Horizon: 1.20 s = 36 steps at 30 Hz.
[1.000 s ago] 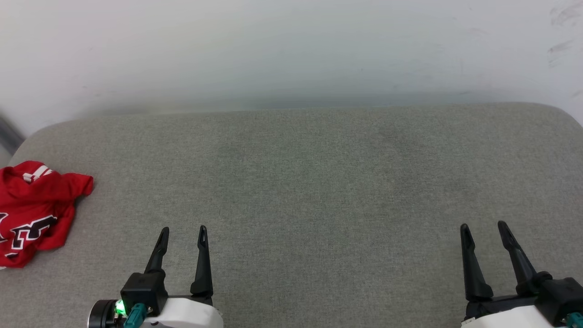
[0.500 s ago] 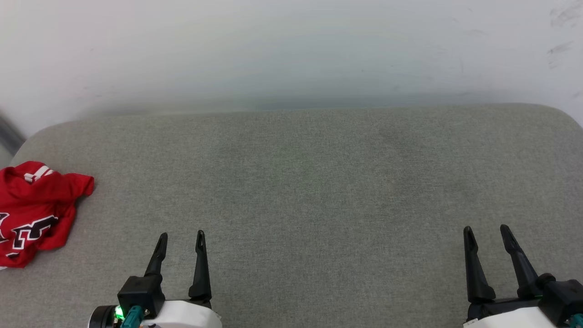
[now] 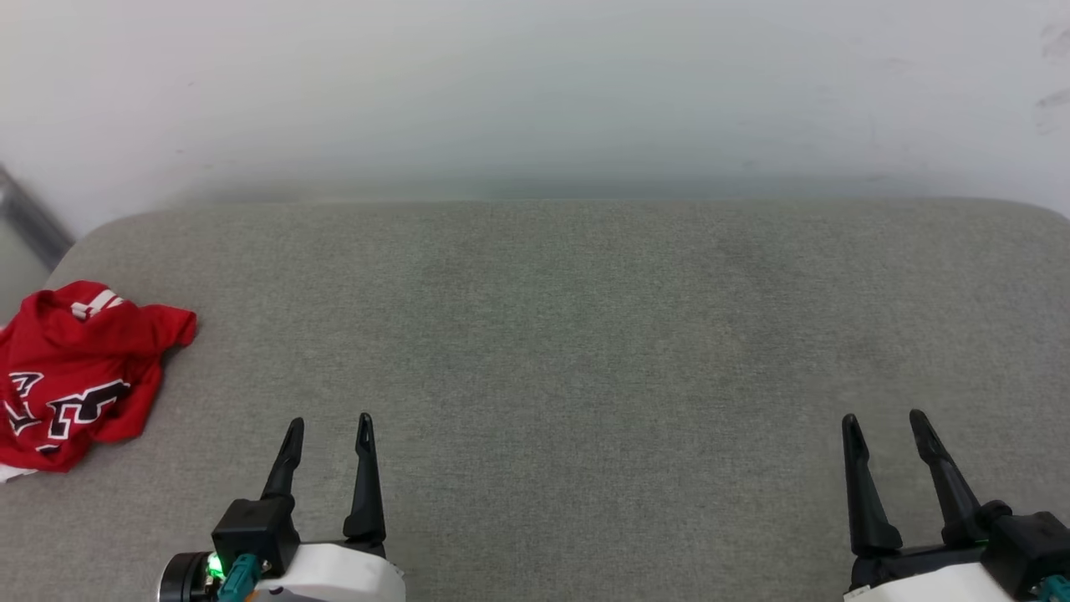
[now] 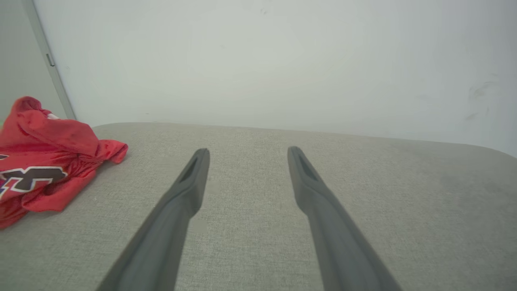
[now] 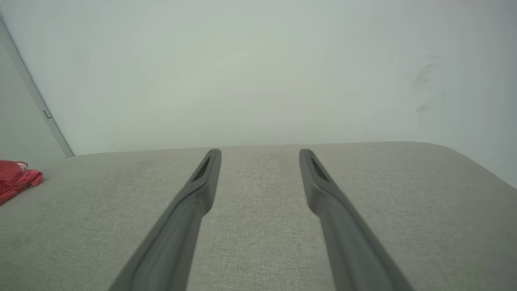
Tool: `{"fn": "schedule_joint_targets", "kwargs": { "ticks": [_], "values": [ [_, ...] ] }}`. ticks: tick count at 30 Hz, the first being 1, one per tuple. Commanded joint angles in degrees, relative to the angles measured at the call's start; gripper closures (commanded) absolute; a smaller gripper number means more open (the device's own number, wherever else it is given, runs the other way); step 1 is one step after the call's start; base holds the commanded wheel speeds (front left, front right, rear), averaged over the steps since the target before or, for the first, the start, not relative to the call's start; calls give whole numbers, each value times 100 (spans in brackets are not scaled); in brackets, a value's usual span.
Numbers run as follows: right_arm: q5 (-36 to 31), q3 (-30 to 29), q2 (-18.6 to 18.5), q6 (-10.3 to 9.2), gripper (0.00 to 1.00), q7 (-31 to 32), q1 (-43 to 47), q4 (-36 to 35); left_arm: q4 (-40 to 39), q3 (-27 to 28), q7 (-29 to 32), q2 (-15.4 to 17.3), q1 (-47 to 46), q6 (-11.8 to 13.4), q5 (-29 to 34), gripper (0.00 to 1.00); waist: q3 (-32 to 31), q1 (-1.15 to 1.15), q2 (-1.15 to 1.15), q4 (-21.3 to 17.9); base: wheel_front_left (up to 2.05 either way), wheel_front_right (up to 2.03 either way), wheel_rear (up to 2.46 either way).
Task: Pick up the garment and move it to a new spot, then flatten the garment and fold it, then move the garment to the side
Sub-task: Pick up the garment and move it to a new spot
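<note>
Biggest thing first: plain white wall (image 3: 535,84) at the back, and in front of it one grey table top, which I'll use as the reference for everything.

What's changed over the last second is really just the head camera. The whole picture has slid, so more of the table top's left end is in shot, plus a bit more of the metal strip (image 3: 29,217) past that end. The garment (image 3: 79,376) looks like it moved, but that's the camera turning, not the shirt. My read is the robot is lining up on it before reaching, so step one (the pick-up) hasn't started yet.

The garment is a crumpled red heap at the table top's far left end, right by the edge, with some black lettering showing. Nothing's touching it.

The left gripper (image 3: 329,420) sits over the table top's near edge, left of the middle and well apart from the shirt. The right gripper (image 3: 884,415) is over the near edge at the right end. Both have their fingers spread wide with nothing between them.

Count: one wall, one table top, one garment, one strip, two grippers, four fingers.
</note>
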Motion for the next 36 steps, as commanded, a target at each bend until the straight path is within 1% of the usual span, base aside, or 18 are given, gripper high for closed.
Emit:
{"fn": "schedule_joint_targets", "kwargs": {
  "ticks": [1, 7, 20, 27, 36],
  "values": [
    [-29, 20, -3, -2, 0, -14, 24, -27, -22, 29, -18, -2, -33, 27, 34, 0, 7, 0, 0, 64, 0, 0, 0],
    [-103, 52, -3, -2, 0, -14, -66, -110, -40, 82, -17, -1, -140, 93, 38, 0, 65, 0, 0, 415, 0, 0, 0],
    [-325, 95, -3, -2, 0, -14, -78, -250, -89, 238, -17, -1, -145, 180, -9, 0, 197, 0, 0, 1480, 0, 0, 0],
    [-463, 131, -4, -2, 0, -14, -85, -300, -83, 272, -17, -2, -173, 253, -133, 0, 260, 0, 0, 2049, 0, 0, 0],
    [-622, 173, -3, -2, 0, -14, -104, -357, -97, 376, -17, -2, -132, 362, -232, 0, 332, 0, 0, 2614, 0, 0, 0]
  ]
}}
